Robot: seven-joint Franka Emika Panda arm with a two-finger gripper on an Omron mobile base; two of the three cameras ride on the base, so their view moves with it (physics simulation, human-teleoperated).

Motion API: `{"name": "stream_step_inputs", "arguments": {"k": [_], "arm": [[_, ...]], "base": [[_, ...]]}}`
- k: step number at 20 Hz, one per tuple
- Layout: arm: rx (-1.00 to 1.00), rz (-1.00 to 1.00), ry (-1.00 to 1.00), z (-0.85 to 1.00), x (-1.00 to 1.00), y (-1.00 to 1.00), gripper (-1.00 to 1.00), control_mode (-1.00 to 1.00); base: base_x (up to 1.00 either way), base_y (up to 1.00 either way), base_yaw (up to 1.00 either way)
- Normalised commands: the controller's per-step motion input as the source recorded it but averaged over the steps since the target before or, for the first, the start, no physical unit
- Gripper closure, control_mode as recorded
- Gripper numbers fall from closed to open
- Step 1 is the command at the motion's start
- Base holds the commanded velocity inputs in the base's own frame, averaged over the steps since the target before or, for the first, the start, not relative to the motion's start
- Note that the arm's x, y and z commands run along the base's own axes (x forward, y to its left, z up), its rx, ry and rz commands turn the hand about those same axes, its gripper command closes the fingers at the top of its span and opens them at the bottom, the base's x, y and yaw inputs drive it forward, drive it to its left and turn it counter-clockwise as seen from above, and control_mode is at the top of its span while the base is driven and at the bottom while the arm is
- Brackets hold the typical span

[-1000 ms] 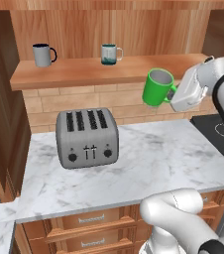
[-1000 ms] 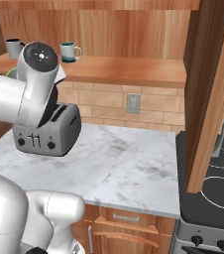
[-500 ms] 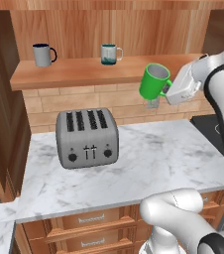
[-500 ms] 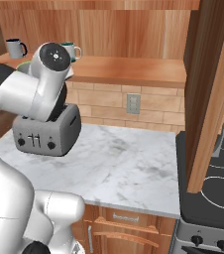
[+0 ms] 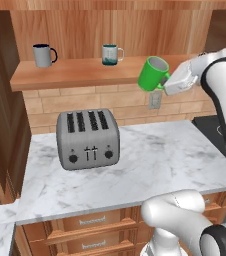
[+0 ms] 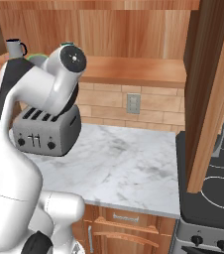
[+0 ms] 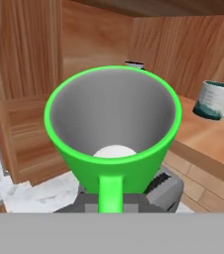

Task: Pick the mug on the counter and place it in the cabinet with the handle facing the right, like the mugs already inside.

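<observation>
The bright green mug hangs in the air just in front of the cabinet shelf's right part, a little above its board and tilted, mouth up and to the right. My gripper is shut on its handle, which points right toward the hand. The hand view looks straight into the mug's pale grey inside, with the green loop at the bottom. The counter lies well below. In the right base view my own arm hides nearly all of the mug.
A grey mug and a white-and-teal mug stand on the shelf to the left, handles to the right. A silver toaster sits on the counter's left. A stove and a wooden upright border the right.
The arm has lifted the green mug up and slightly left, from below shelf level to just above the shelf's front edge. Everything else stays put.
</observation>
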Motion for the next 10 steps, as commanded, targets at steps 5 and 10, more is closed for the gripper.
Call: {"name": "stream_step_inputs", "arguments": {"k": [5, 10], "arm": [[0.11, 0.03, 0.00, 0.13, 0.55, -0.07, 1.00, -1.00], [0.04, 0.06, 0.00, 0.03, 0.56, 0.00, 1.00, -1.00]], "base": [[0.00, 0.00, 0.00], [0.00, 0.00, 0.00]]}}
